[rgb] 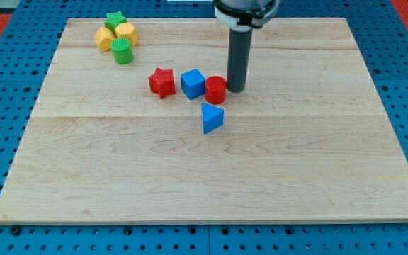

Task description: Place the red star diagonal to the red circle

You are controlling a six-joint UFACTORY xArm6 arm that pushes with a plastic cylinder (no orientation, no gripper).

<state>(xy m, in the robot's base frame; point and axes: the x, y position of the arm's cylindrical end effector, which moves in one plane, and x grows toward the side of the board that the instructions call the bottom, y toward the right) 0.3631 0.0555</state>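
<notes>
Where it lies, red star (162,82), five-pointed, flat.

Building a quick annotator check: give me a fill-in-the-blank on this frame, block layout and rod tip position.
1. My tip stands just to the view's right of the red ____ block.
2. Between the red star block and the red cylinder block sits the blue ____ block.
3. The blue triangular block lies toward the view's ____ from the red cylinder block.
4. The yellow and green blocks cluster at the wooden board's top ____ corner.

Missing words: cylinder; cube; bottom; left
</notes>
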